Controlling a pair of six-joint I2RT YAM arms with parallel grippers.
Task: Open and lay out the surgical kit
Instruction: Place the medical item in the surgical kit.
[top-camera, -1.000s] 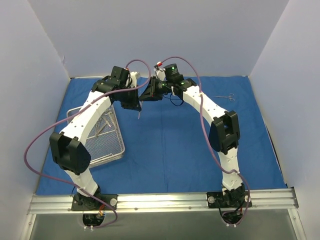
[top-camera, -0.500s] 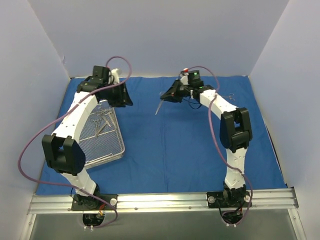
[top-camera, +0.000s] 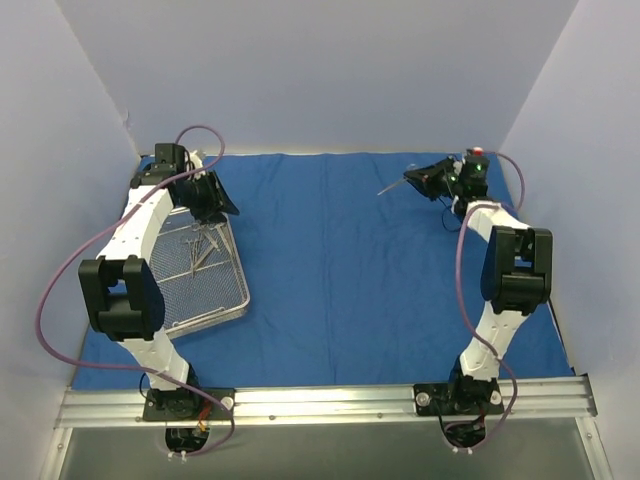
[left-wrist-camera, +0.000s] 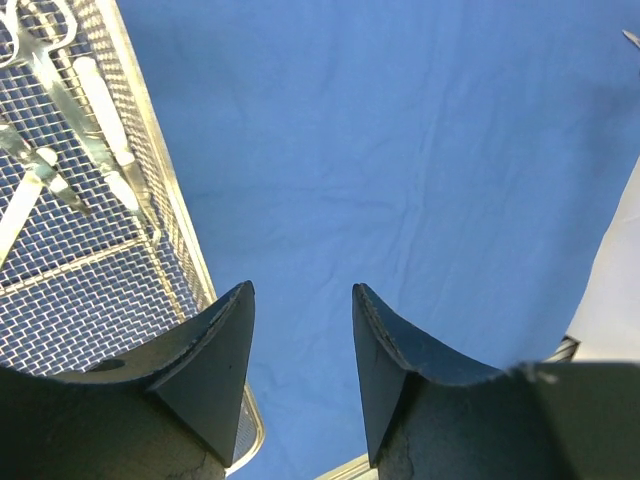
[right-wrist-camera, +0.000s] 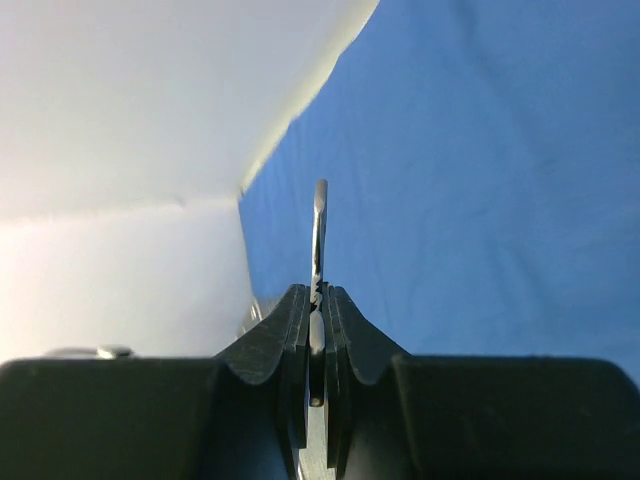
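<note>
Laying-out step: well right of the tray (top-camera: 241, 268), the right gripper (right-wrist-camera: 318, 295) pinched an instrument (right-wrist-camera: 319, 215) above the cloth (top-camera: 330, 270); setting it down flat looked next. The left gripper (left-wrist-camera: 301, 290) hung spread by the tray's far corner.

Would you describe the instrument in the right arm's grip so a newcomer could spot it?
On the spread royal-blue cloth wrap, look to the far right corner, where the right tool hovers. The thin silver instrument juts from its shut jaws, the only one held aloft; several others lie in the silver wire-mesh tray.
</note>
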